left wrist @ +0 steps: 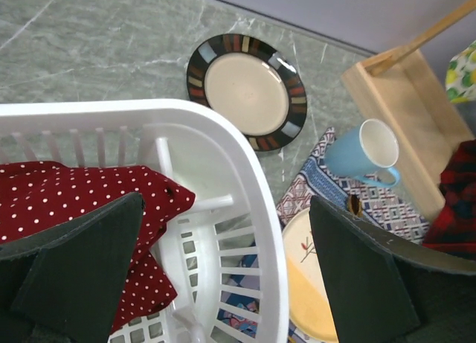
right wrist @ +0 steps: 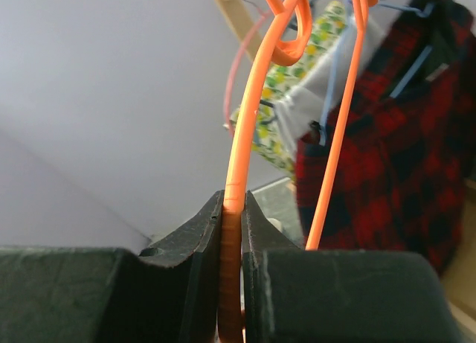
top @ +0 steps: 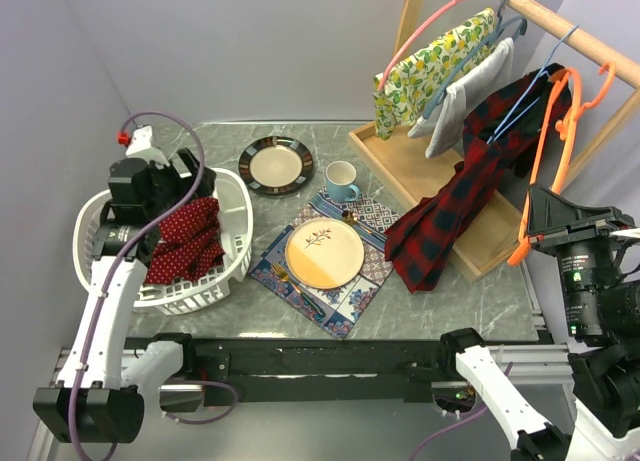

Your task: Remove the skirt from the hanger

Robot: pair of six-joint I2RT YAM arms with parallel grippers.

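Skirt [top: 186, 241] in basket [top: 237, 196], right gripper [right wrist: 232, 209] pinching orange hanger [right wrist: 242, 153]

Staged home laundry corner: clothes rack [top: 560, 26], laundry basket [top: 236, 243], plain walls.

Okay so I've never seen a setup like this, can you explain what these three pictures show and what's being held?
Two robot arms are bolted to a table's near edge. One picture looks down from above; the other two come from cameras on each wrist.

The left gripper hangs open over a white laundry basket with a red polka-dot skirt lying in it. The right gripper is clamped on an empty orange hanger at the wooden clothes rack, beside a red plaid garment.

Also on the table: a dark-rimmed plate, a blue mug and a yellow plate on patterned placemats.
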